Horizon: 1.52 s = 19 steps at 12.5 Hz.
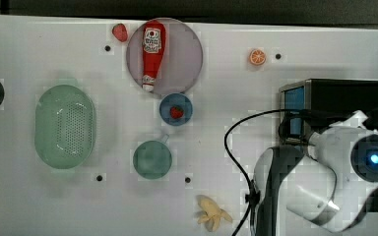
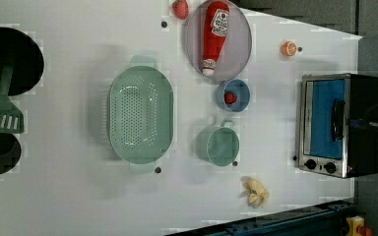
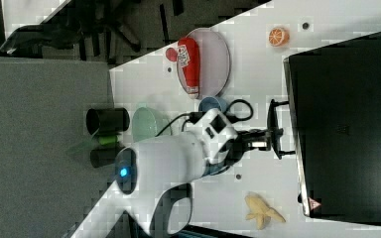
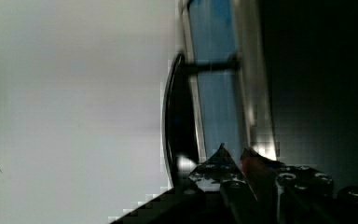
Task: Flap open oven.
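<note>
Claw [image 3: 276, 139] clamped on handle [image 3: 274, 128] of oven [image 3: 347, 129]; rigid bar, hinged glass door, probably heavy, stiff swing.

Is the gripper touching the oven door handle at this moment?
Touching. In the right view the gripper sits at the bar handle of the oven, and the wrist view shows its fingers on the handle.

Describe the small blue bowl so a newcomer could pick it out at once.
Start at the big round plate holding the ketchup bottle. In the left view the blue bowl sits just below the plate's rim, above the green cup. It alone is blue, with a strawberry inside.
</note>
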Available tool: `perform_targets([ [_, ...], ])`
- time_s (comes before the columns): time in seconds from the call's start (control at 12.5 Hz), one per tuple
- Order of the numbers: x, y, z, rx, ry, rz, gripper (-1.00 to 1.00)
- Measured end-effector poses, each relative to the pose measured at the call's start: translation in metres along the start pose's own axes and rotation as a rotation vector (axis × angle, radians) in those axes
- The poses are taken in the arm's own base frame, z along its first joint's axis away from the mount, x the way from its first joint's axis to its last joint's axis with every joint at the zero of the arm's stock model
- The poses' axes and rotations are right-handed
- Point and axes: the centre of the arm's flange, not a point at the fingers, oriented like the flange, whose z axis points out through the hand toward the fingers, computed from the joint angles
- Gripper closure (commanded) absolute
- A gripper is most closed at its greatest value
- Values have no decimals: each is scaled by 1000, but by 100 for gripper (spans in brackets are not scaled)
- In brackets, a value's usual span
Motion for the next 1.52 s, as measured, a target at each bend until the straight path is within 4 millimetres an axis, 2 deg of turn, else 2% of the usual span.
perform_targets([
  [0.24,-1,-6,38,-2,-63,-13,65],
  [0.48,-1,-1,37,-9,-49,-15,65],
  [0.72,1,-7,40,-13,-44,-36,65],
  [1.04,6,-18,39,-98,-67,-132,65],
  [1.2,8,-38,43,-165,-89,-169,65],
  [1.52,16,-91,51,-243,-102,-219,65],
])
